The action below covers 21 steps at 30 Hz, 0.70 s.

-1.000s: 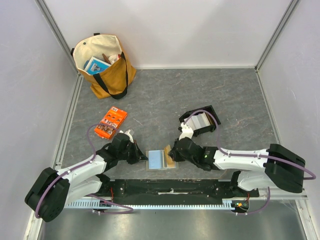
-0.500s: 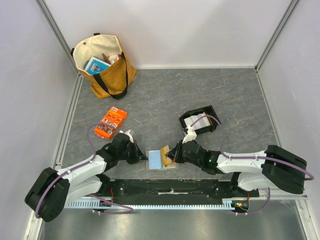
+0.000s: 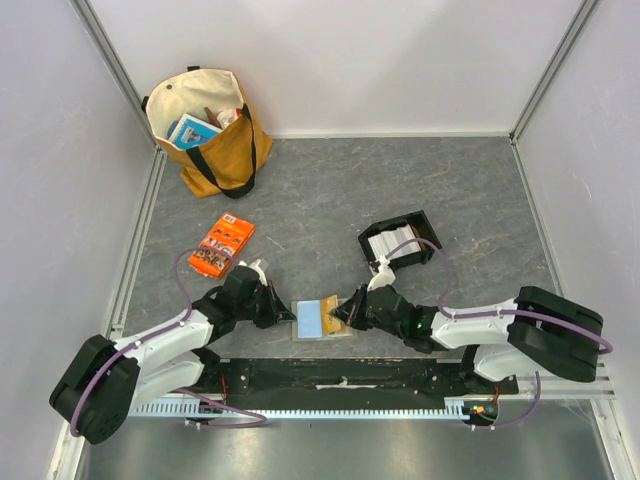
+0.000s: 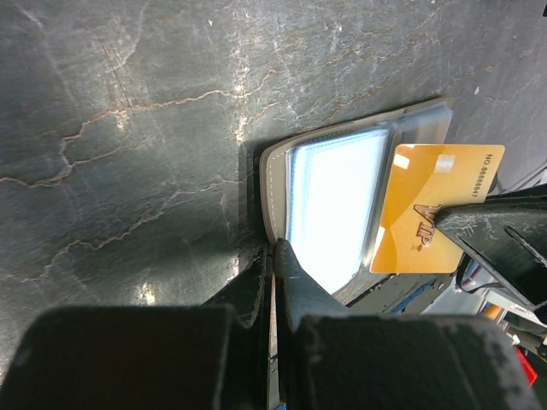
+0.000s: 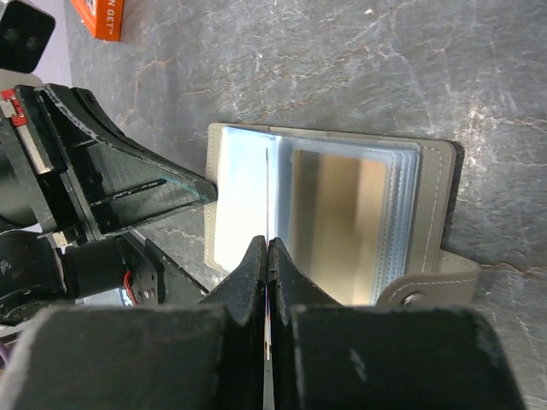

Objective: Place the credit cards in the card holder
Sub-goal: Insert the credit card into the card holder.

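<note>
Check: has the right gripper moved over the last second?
Yes. The right gripper, with its gold card, has shifted away from the black tray toward the near edge, staying at the card holder's right side.

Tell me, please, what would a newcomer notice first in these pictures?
The two arms meet near the front of the table over the open card holder. The left end effector grips its left edge, and the right end effector holds a gold card at its right side. A tan tote bag stands far back on the left, and a black tray of cards sits behind the right arm.
</note>
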### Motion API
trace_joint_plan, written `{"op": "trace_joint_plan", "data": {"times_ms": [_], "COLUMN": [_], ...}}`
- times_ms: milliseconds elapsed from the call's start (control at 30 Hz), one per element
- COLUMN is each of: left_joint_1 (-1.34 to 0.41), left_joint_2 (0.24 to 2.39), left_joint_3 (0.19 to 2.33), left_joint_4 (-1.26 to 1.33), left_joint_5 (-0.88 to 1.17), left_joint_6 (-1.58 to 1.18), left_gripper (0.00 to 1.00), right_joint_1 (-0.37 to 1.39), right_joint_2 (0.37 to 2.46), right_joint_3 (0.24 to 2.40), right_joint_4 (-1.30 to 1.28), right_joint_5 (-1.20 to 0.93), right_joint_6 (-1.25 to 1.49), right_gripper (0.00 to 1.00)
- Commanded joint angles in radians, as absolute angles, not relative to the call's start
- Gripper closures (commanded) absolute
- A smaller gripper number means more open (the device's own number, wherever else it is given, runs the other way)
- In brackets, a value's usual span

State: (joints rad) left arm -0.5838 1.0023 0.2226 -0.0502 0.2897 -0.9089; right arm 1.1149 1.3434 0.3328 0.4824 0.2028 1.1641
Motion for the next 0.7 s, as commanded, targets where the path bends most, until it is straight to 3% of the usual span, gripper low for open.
{"op": "trace_joint_plan", "data": {"times_ms": [0,667], "left_joint_1": [-0.58,-0.578], "left_joint_2": [0.999,0.983], "left_joint_3": [0.224,0.218], "left_joint_4": [-0.043,-0.038], "left_joint_5": [0.281,0.287], "left_joint_6": [-0.925,-0.933], "left_gripper": [0.98,0.98], "right_joint_1": [1.112,1.114], "right_joint_2": [1.365,1.476], "right_joint_3": [0.324,0.275], "right_joint_4": [0.54,0.666], "right_joint_5": [0.21,0.189], "right_joint_6": [1.2,1.284], "right_gripper": [1.0,1.0]}}
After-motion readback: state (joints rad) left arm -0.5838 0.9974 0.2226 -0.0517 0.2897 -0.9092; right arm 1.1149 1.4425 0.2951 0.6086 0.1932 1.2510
